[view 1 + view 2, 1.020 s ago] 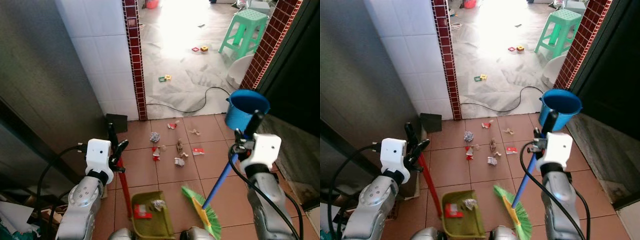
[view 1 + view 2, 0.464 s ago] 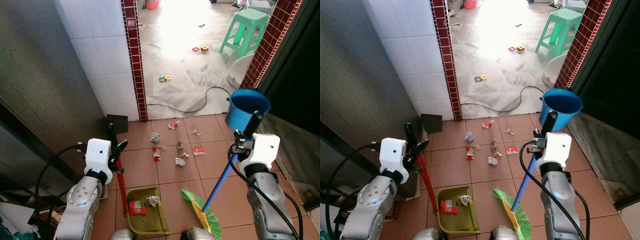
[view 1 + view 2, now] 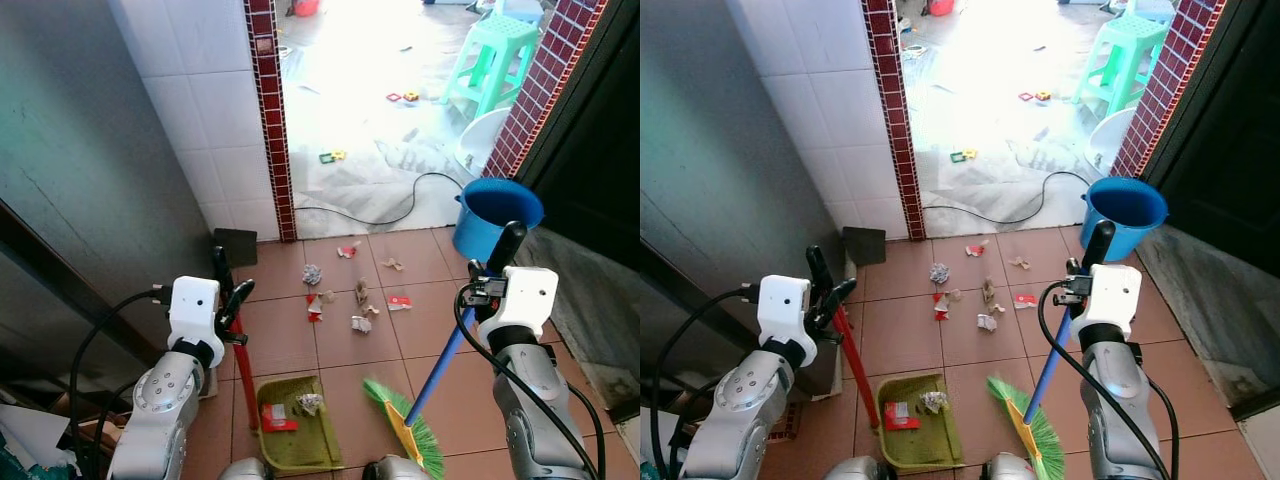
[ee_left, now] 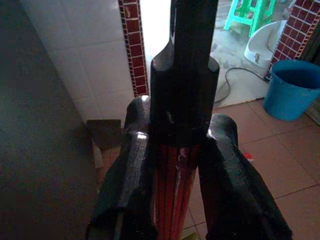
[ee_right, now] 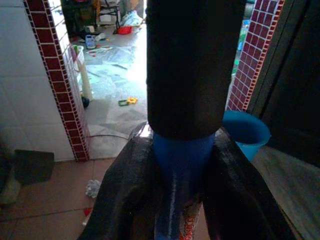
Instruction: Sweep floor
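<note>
My left gripper [image 3: 228,300] is shut on the red handle [image 3: 243,365] of a green dustpan [image 3: 297,438], which rests on the brown tiles and holds a red scrap and a crumpled paper. My right gripper [image 3: 497,262] is shut on the blue handle [image 3: 440,365] of a broom whose green bristles [image 3: 405,420] touch the floor right of the dustpan. Several bits of litter [image 3: 352,296] lie on the tiles ahead of both tools. In the wrist views the black fingers [image 4: 135,165] clamp the red handle and the other black fingers [image 5: 125,190] clamp the blue one.
A blue bucket [image 3: 497,215] stands at the right by a dark doorway. A tiled wall and red brick pillar [image 3: 272,120] stand ahead on the left. Beyond lie a black cable [image 3: 400,210], small toys, a green stool [image 3: 490,55] and a dark mat [image 3: 236,245].
The dustpan has slid a little to the left and away from me, and the broom head has shifted slightly. Both grippers keep their hold on the handles.
</note>
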Motion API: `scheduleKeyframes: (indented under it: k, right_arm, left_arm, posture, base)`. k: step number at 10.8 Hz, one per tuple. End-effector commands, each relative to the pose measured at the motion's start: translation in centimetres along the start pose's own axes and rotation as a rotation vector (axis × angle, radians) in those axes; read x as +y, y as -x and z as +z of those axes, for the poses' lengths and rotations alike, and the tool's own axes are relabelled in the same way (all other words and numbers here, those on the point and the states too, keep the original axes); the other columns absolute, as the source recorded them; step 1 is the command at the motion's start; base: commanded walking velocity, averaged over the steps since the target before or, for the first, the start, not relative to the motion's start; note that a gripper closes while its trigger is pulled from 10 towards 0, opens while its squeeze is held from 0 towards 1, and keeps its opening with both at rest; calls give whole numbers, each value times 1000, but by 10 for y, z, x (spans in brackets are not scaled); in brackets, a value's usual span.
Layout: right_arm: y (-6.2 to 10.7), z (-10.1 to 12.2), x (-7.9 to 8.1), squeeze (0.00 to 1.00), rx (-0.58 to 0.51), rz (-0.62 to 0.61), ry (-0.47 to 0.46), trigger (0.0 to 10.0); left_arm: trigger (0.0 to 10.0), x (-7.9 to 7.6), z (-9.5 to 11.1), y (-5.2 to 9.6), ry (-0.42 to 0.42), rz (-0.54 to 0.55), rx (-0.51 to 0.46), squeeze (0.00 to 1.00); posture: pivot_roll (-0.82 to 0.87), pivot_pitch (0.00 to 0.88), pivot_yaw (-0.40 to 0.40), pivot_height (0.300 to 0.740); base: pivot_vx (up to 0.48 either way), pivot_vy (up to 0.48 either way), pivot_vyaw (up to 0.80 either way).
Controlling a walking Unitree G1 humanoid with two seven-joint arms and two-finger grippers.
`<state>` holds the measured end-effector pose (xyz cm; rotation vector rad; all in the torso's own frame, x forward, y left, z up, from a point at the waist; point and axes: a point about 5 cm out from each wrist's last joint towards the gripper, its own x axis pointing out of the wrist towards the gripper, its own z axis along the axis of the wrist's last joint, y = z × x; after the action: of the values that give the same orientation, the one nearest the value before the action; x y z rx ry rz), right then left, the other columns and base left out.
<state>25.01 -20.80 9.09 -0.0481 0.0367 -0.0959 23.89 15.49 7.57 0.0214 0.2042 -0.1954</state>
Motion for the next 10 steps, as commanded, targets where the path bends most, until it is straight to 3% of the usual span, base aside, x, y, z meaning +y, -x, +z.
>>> scheduleKeyframes:
  k: [1,10]
  right_arm:
    - [-1,1,2,0,9,9,18,10000]
    - [-1,1,0,0,7,5,52,10000]
  left_arm:
    - [10000,1,9,-2,9,-5,-37,0]
    - [10000,-1,7,-4,25,-16,-27,0]
  posture:
    - [-64,24,63,740]
    - [-69,27,60,740]
  base:
    - [0,0,0]
    - [0,0,0]
